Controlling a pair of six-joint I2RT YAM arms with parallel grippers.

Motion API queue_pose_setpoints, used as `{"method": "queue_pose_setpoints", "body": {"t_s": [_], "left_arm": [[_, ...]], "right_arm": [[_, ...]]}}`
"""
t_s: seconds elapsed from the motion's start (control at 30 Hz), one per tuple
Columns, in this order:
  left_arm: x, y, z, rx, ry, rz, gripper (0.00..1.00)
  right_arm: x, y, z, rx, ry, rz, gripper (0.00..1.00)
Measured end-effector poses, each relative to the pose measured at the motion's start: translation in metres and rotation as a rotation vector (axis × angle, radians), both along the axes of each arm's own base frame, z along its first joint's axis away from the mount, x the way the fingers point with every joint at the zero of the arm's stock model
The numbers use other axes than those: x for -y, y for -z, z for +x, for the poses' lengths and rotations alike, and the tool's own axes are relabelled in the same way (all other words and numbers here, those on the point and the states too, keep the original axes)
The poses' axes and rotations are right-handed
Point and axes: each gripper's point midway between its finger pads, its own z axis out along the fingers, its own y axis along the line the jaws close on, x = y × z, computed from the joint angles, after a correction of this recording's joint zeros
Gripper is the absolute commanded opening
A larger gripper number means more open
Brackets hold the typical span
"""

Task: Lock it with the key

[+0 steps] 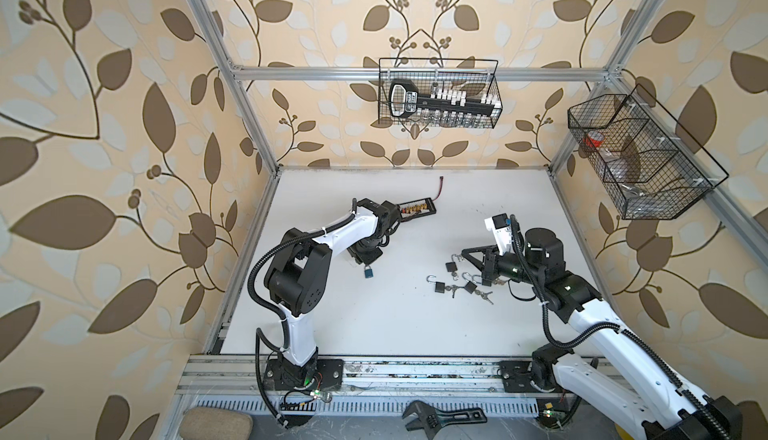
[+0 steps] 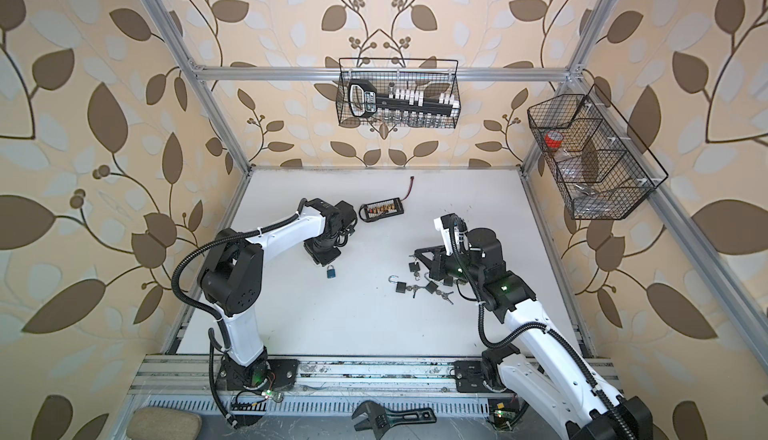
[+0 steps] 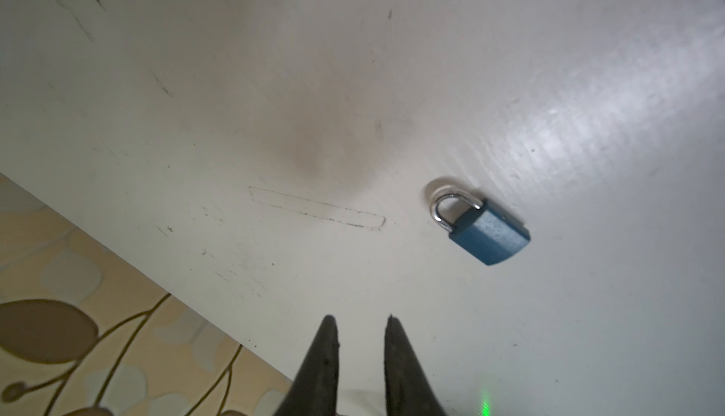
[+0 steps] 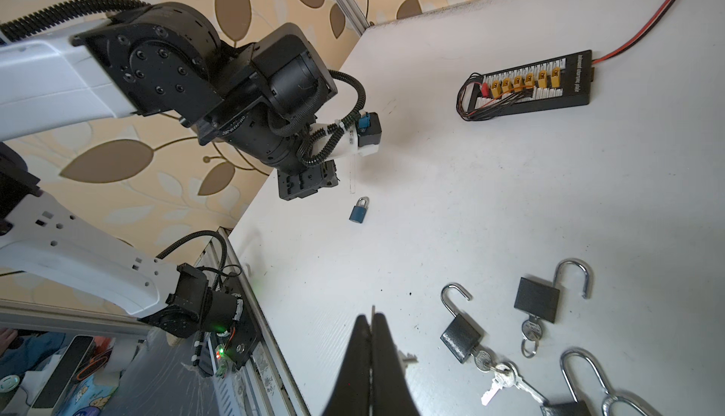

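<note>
Blue padlock (image 3: 486, 233) lying shut on the table (image 3: 549, 80), we saw the left gripper (image 3: 361, 320) near it, slightly open and empty, right gripper (image 4: 372, 317) closed, beside open black padlocks (image 4: 537, 304) with keys (image 4: 531, 329).

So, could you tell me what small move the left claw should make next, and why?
Probably lift the left claw away from the blue padlock and toward the black padlocks. The blue one's shackle already looks shut and it lies free on the table, while the black ones lie open, with keys in at least two.
</note>
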Motion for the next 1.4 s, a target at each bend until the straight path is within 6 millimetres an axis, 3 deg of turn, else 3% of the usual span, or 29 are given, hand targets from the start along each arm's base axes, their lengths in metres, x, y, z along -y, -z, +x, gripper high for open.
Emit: {"method": "queue_pose_setpoints", "body": {"t_s": [0.13,0.3,0.47,0.57,0.67,0.8,0.93,1.13,1.27,1.4], "left_arm": [[0.007,-0.009,0.007,0.070,-0.045,-0.058,0.27],[0.022,-0.053,0.009,0.281,-0.167,-0.288,0.44],[0.022,-0.110,-0.005,0.508,-0.314,-0.569,0.59],[0.013,-0.127,-0.011,0.573,-0.428,-0.695,0.67],[-0.003,-0.126,-0.010,0.578,-0.565,-0.770,0.81],[-0.029,-0.112,-0.007,0.537,-0.746,-0.860,0.85],[-0.047,-0.105,-0.005,0.498,-0.884,-0.989,0.86],[-0.049,-0.118,0.002,0.443,-0.954,-1.191,0.86],[-0.051,-0.130,0.008,0.439,-0.957,-1.288,0.85],[-0.062,-0.130,0.012,0.440,-1.004,-1.350,0.84]], "right_arm": [[0.000,-0.004,-0.002,0.015,-0.002,0.002,0.00],[-0.006,-0.001,-0.005,0.030,-0.032,-0.020,0.00],[-0.043,0.022,-0.023,0.011,-0.140,-0.102,0.00],[-0.066,0.041,-0.032,0.002,-0.178,-0.169,0.00],[-0.091,0.059,-0.041,0.020,-0.202,-0.235,0.00],[-0.127,0.085,-0.056,0.059,-0.238,-0.317,0.00],[-0.155,0.112,-0.059,0.106,-0.265,-0.436,0.00],[-0.182,0.127,-0.030,0.208,-0.255,-0.568,0.00],[-0.200,0.131,-0.011,0.229,-0.240,-0.583,0.00],[-0.212,0.146,0.005,0.196,-0.197,-0.584,0.00]]}}
